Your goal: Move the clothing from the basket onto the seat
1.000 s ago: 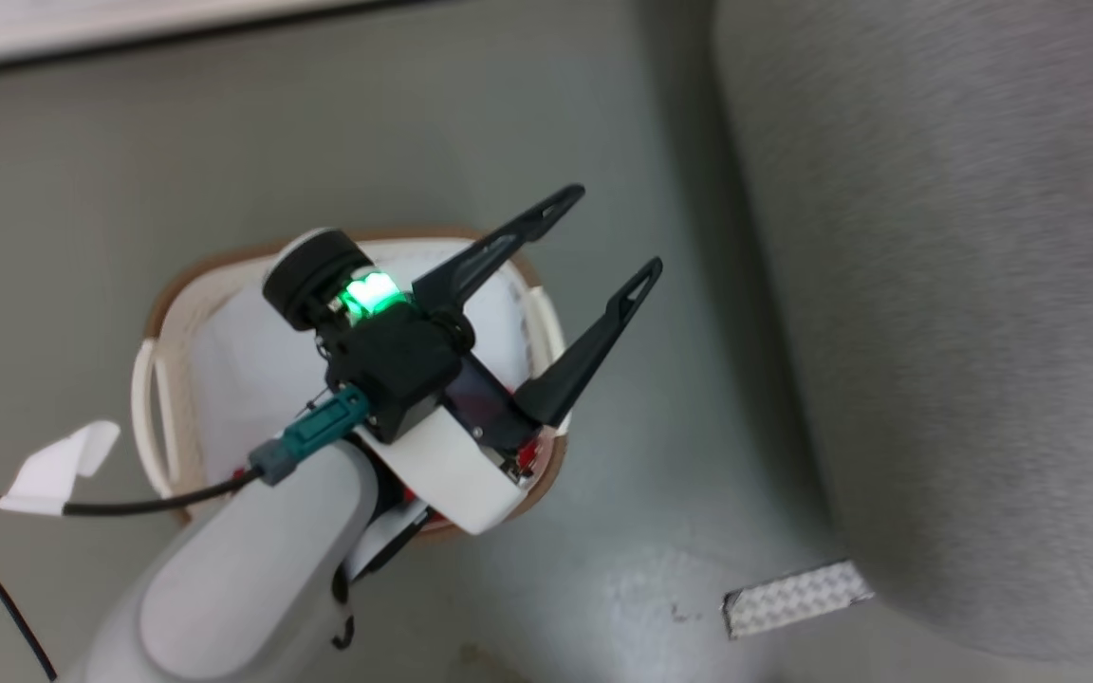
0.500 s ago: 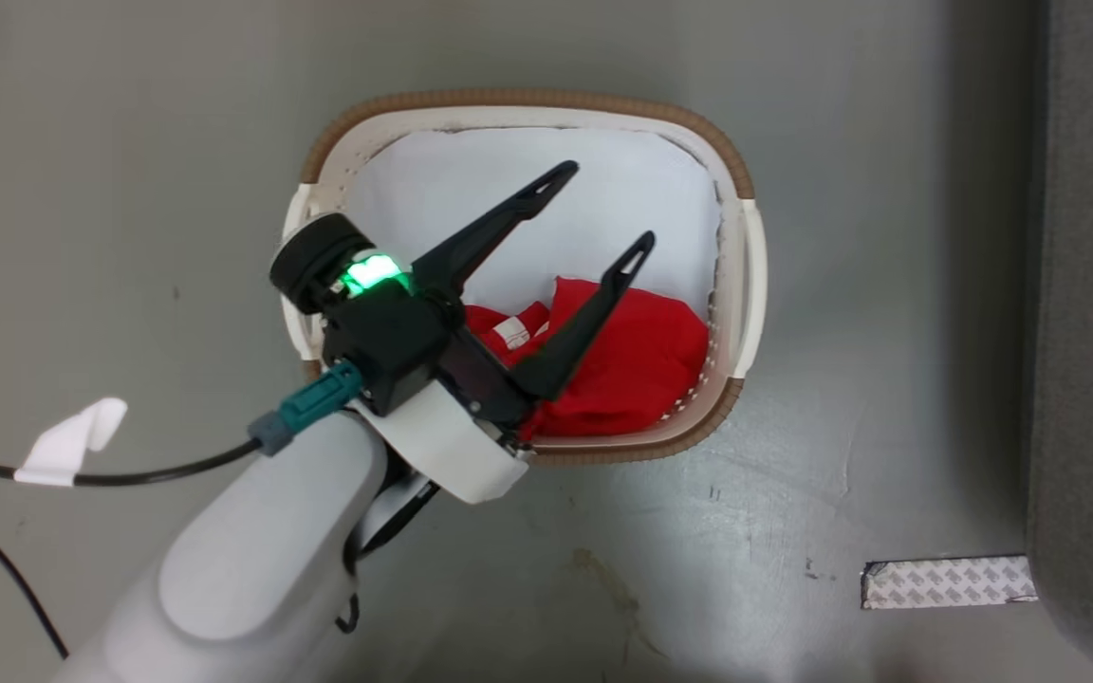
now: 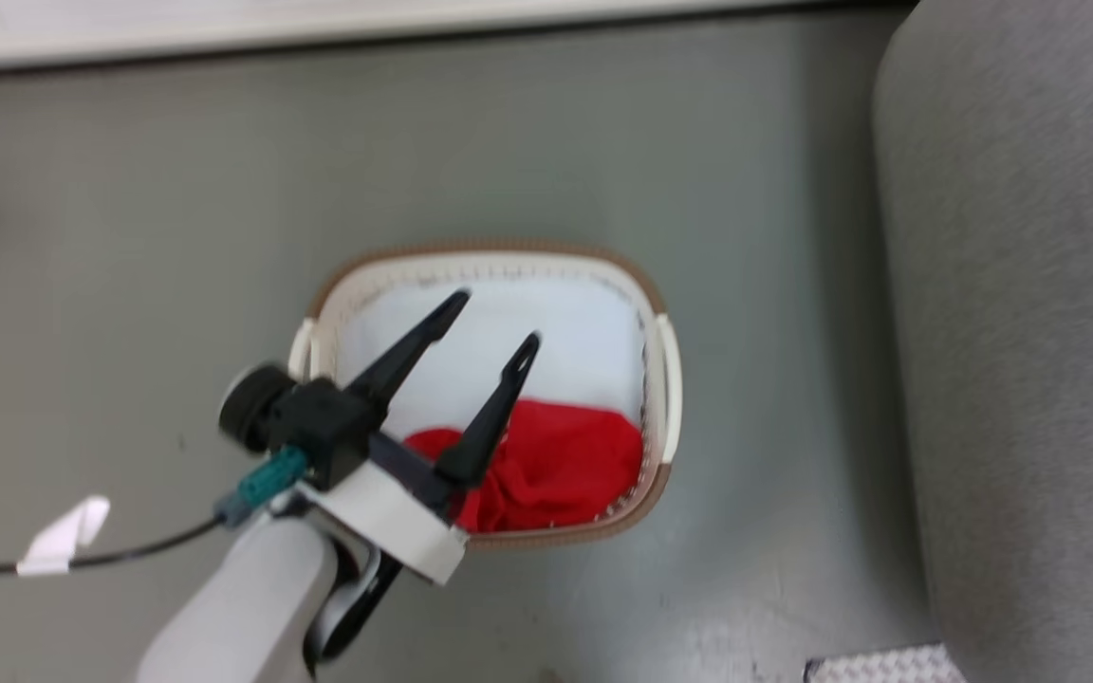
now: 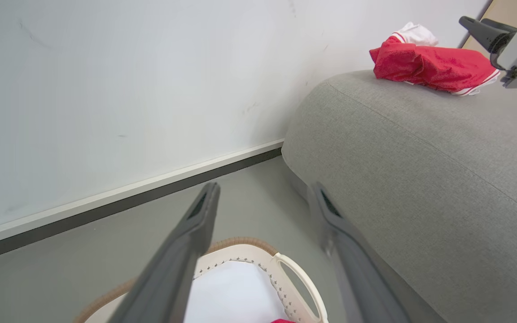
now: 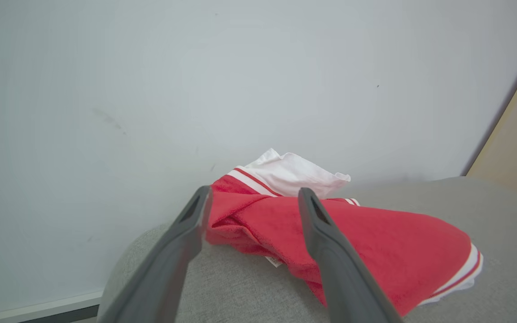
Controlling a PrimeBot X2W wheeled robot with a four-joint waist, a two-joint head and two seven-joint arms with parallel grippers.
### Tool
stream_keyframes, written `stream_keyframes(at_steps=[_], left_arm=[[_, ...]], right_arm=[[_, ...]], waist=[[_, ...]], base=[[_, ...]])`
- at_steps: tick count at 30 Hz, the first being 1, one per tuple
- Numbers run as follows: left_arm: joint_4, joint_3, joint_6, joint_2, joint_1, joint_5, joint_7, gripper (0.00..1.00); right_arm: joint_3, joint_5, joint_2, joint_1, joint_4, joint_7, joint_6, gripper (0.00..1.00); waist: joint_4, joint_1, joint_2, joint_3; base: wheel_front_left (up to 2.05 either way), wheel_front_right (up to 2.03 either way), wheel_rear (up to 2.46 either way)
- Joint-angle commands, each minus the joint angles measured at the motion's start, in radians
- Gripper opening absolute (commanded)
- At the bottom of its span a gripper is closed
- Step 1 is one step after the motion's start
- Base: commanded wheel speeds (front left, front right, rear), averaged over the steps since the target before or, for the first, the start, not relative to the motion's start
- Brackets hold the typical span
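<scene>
The white basket (image 3: 490,249) with a brown rim stands on the floor, and red clothing (image 3: 556,465) is bunched in its near end. My left gripper (image 3: 494,321) hovers open over the basket, empty; its wrist view shows its fingers spread (image 4: 265,186) above the basket's handle (image 4: 294,278). Another red garment with white trim (image 5: 352,237) lies on the grey seat (image 5: 240,291). My right gripper (image 5: 255,191) stands open just in front of it, fingers apart and holding nothing. That garment (image 4: 429,65) and the right gripper (image 4: 487,33) also show on the seat (image 4: 420,157).
The seat (image 3: 1030,332) runs along the right side, close to the basket. A wall with white skirting (image 3: 319,24) lies behind. A black cable with a white tag (image 3: 63,536) trails at the left. A patterned strip (image 3: 888,664) sits on the floor.
The head camera has swung and drawn back, so the basket now sits smaller and mid-frame. My left gripper stays open over it. My right gripper has opened.
</scene>
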State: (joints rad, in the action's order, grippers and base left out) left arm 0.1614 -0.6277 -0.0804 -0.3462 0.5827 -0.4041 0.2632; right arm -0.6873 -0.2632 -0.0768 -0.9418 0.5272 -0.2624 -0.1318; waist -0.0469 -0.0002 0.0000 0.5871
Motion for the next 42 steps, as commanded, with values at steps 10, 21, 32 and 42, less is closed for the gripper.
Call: stream_keyframes(at_steps=[10, 21, 32, 42], left_arm=[[0.033, 0.097, 0.058, 0.038, -0.31, -0.04, 0.001, 1.0], [-0.002, 0.271, 0.097, 0.098, -0.562, 0.029, 0.001, 1.0], [-0.039, 0.467, 0.057, 0.195, -0.698, 0.145, 0.001, 1.0], [-0.044, 0.547, -0.005, 0.254, -0.687, 0.209, 0.001, 1.0]], right_arm=[[0.324, 0.2, 0.026, 0.411, -0.074, -0.003, 0.002, 1.0], [0.573, 0.356, 0.025, 0.774, -0.18, -0.003, 0.002, 1.0], [0.672, 0.355, 0.024, 0.934, -0.25, -0.003, 0.002, 1.0], [0.714, 0.378, 0.025, 0.901, -0.263, -0.004, 0.002, 1.0]], waist=[[-0.04, 0.0002, 0.0, -0.44], [-0.002, 0.0002, 0.0, -0.58], [0.018, 0.0002, 0.0, -0.603], [-0.006, 0.0002, 0.0, -0.579]], base=[[0.0, 0.0, 0.0], [0.0, 0.0, 0.0], [0.0, 0.0, 0.0], [0.0, 0.0, 0.0]])
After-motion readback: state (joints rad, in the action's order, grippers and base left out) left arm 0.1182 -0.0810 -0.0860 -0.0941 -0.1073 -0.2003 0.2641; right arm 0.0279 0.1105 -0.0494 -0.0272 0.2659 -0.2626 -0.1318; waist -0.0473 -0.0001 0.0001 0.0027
